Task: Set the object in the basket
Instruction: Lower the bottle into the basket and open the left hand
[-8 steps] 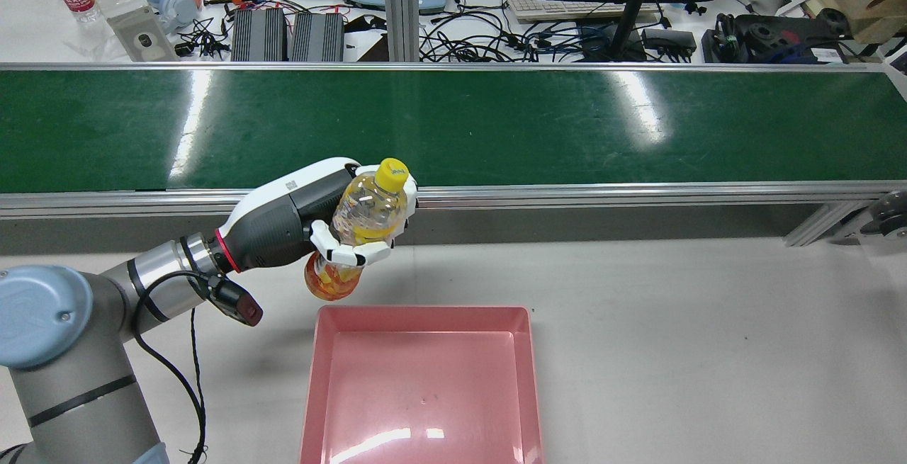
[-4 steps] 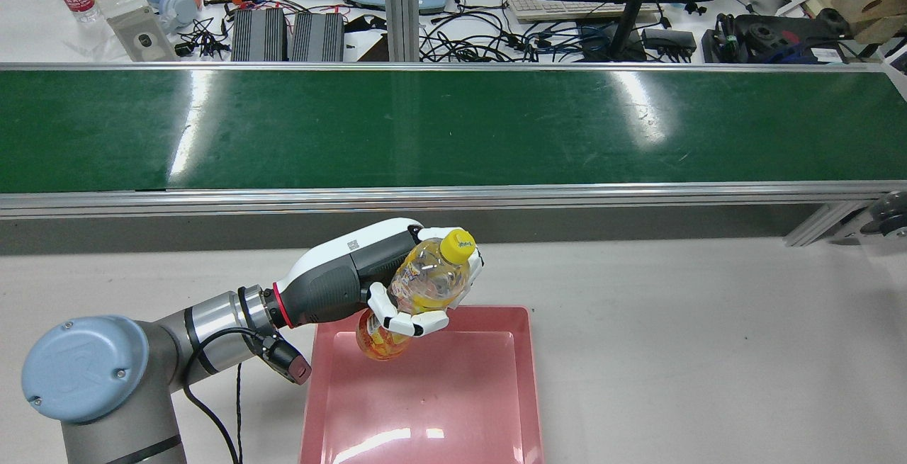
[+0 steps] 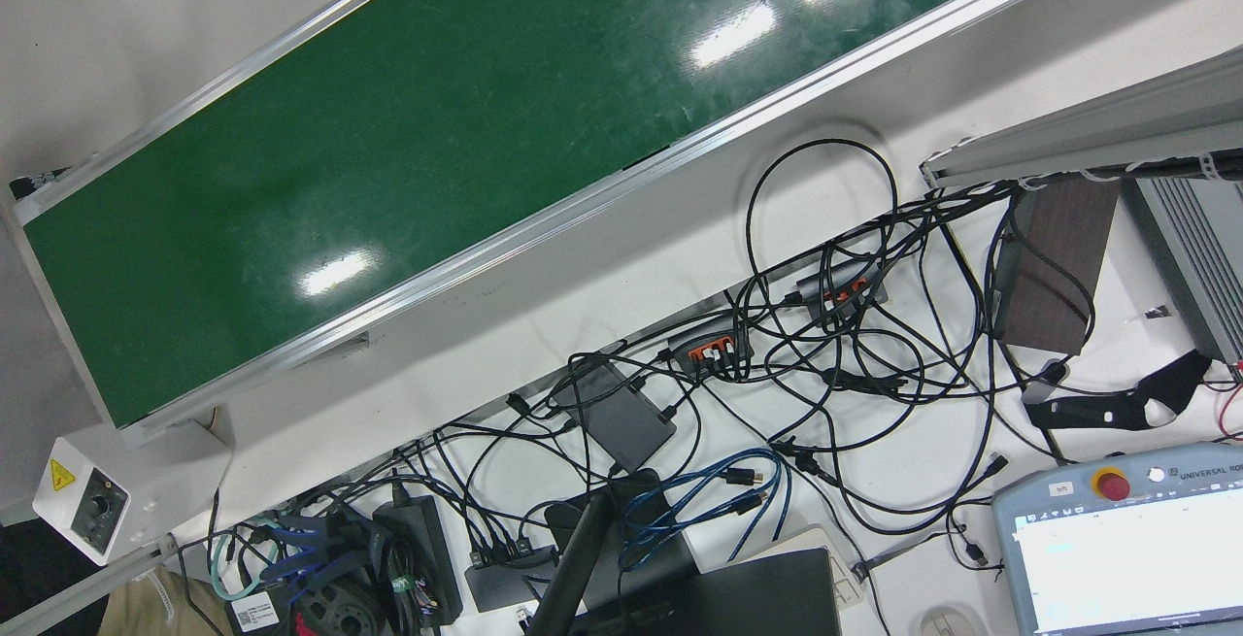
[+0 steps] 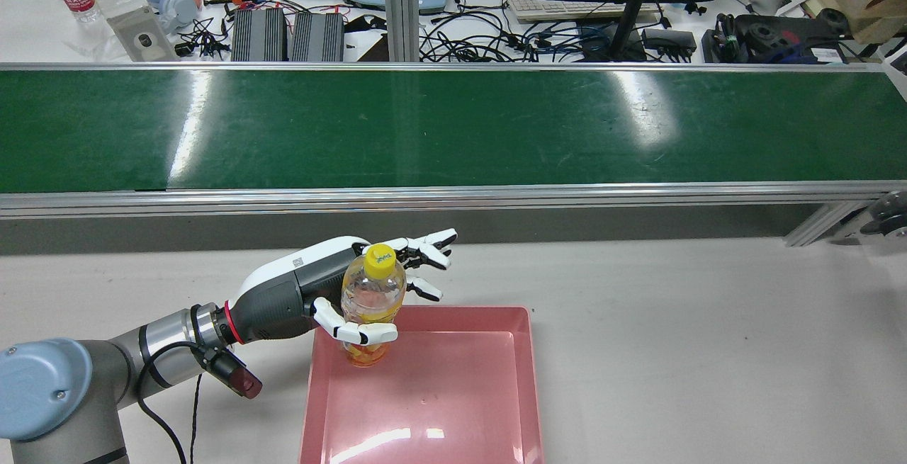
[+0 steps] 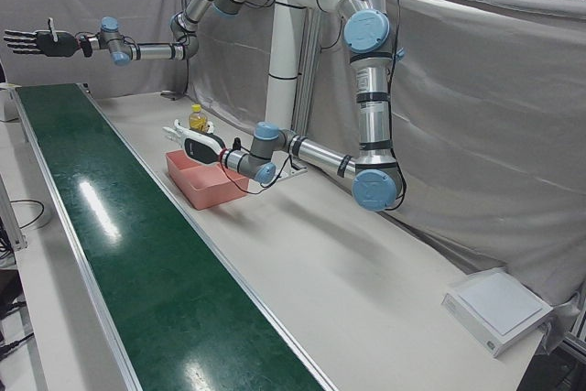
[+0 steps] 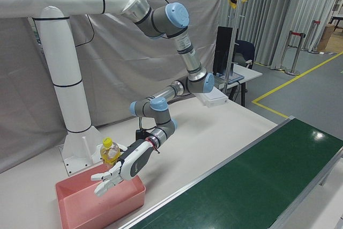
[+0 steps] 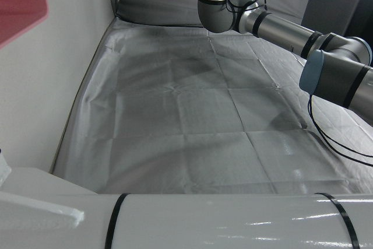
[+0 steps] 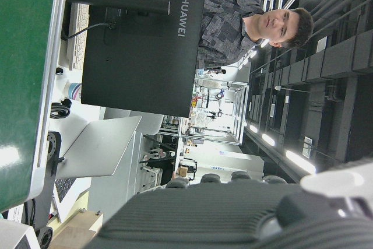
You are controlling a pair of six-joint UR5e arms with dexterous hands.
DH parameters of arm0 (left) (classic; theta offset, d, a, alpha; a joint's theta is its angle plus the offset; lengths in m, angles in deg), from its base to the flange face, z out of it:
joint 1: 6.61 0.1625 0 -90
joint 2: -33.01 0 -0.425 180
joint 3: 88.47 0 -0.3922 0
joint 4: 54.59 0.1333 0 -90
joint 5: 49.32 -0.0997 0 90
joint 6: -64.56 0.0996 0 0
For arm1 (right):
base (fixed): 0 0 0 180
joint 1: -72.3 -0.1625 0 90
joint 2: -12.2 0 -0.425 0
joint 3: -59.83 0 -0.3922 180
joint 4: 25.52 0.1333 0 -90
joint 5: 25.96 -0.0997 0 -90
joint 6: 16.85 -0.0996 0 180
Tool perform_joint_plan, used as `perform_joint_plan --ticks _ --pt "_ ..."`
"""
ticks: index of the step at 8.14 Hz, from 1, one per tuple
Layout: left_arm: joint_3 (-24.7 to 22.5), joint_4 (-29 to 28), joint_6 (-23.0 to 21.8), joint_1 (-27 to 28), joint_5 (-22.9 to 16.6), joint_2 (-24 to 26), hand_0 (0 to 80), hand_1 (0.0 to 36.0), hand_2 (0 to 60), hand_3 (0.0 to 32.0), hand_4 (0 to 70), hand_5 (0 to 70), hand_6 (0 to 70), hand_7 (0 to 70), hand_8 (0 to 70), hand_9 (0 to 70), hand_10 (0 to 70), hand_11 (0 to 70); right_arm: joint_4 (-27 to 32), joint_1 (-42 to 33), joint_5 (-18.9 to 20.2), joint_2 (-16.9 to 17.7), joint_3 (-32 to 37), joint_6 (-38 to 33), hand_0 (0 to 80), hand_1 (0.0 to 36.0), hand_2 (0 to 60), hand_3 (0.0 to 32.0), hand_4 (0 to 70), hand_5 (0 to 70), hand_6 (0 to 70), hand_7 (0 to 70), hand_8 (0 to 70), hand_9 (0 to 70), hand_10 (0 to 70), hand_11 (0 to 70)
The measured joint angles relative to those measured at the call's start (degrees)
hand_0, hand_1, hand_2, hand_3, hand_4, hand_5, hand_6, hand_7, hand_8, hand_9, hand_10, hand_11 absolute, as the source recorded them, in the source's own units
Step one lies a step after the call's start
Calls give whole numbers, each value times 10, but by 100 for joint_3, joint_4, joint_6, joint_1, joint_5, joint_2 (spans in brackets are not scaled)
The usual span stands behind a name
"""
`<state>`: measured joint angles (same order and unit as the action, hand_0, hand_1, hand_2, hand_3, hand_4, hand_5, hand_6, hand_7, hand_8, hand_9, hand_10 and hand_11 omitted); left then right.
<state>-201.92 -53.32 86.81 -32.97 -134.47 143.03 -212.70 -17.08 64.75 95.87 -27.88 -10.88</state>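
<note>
Since half a second ago, my left hand [image 4: 333, 294] has lowered the bottle [image 4: 371, 304] from a tilt above the basket [image 4: 425, 393] to upright, its base in the basket's upper-left corner, lower centre of the rear view. Most fingers [image 4: 429, 246] are splayed past the cap; one curls across the front, whether touching I cannot tell. I judge this the release step: next I draw back leftward without toppling it. My right hand [image 5: 32, 42] hangs spread, upper left of the left-front view.
</note>
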Motion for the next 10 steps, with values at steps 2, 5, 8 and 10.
perform_joint_plan --ticks 2,5,8,10 --pt "-133 60 -55 -17 -5 62 490 184 180 0 15 150 34 19 0 15 60 108 -3 0 0 0 0 0 0 0 0 0 0 0 0 0 0 0 0 0" --pt "-258 176 -58 -37 5 112 490 180 164 0 6 138 26 14 0 4 65 115 -3 0 0 0 0 0 0 0 0 0 0 0 0 0 0 0 0 0" --pt "-265 211 -63 -43 7 116 503 201 196 0 18 162 33 18 0 11 69 123 -3 0 0 0 0 0 0 0 0 0 0 0 0 0 0 0 0 0" --pt "-276 268 -63 -108 8 120 507 202 191 0 20 167 36 18 0 16 64 116 0 0 0 0 0 0 0 0 0 0 0 0 0 0 0 0 0 0"
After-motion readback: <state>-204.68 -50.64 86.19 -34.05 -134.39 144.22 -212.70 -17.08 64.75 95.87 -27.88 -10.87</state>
